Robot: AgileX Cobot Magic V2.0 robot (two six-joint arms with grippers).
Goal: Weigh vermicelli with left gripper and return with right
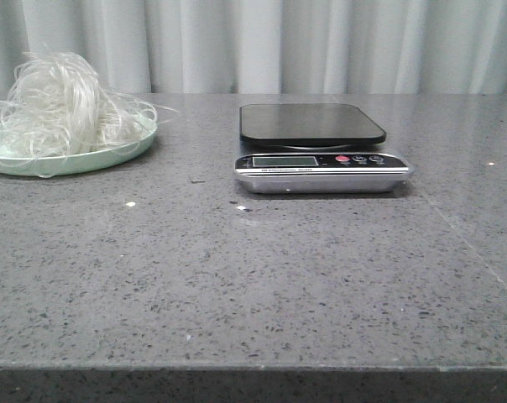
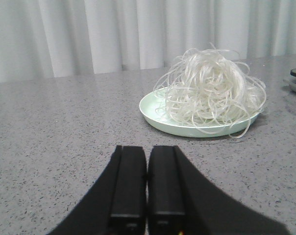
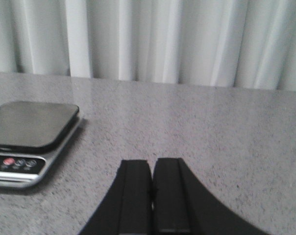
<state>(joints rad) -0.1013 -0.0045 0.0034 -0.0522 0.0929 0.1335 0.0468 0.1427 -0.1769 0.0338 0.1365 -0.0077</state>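
The vermicelli [image 1: 56,101], a fluffy heap of thin whitish strands, fills a pale green plate [image 1: 111,155] at the table's back left. The left wrist view shows the vermicelli [image 2: 209,88] on the plate [image 2: 150,110] well ahead of my left gripper [image 2: 147,149], which is shut with nothing in it. A kitchen scale [image 1: 316,147] with a dark platform stands at the back centre, its platform bare. In the right wrist view the scale [image 3: 30,132] lies off to one side of my right gripper [image 3: 152,162], also shut and holding nothing. Neither gripper appears in the front view.
Grey speckled tabletop [image 1: 253,277] runs to a front edge near the camera. Pale curtains [image 1: 321,42] hang behind the table. A few small white crumbs [image 1: 130,204] lie between plate and scale.
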